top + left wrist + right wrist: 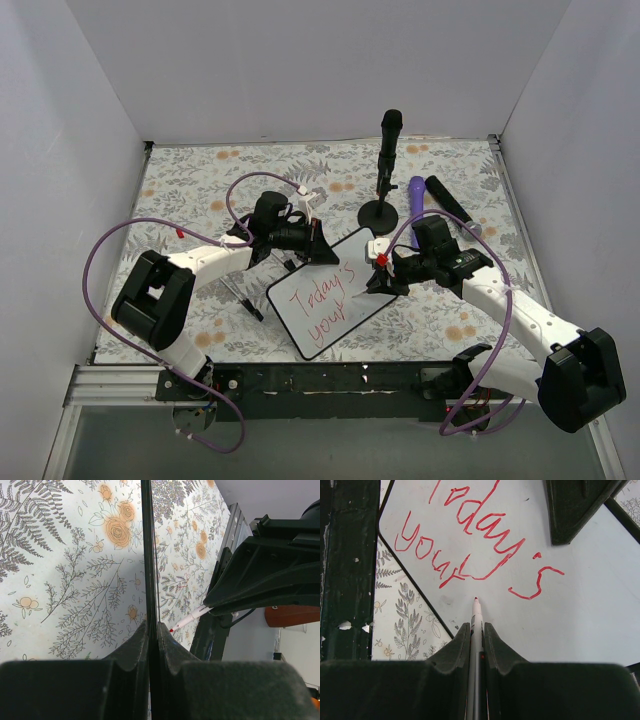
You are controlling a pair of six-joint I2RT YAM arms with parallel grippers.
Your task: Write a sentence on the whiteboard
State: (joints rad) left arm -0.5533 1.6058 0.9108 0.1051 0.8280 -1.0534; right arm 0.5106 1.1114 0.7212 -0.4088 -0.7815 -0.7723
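So, the whiteboard is held up at a slant over the flowery table, in the middle and a bit to the near side, btw the two arms. Your left gripper is pinched tight on its far edge. In the left wrist view the thin black frame runs right btw the two fingers. Your right gripper is squeezed on the red marker, tip pointing at the board.

The sentence says "Today's your" so far, in 2 lines. The tip sits just past the "r" of "your", over bare white. I can't tell if it touches.

I think the next word goes right there. Keep the left grip firm so the board can't slide. Press the tip down soft, or the pen may slip in the fingers. Follow the slant of the 2nd line w/ small, slow strokes. Room on that line looks short, so keep the letters small.
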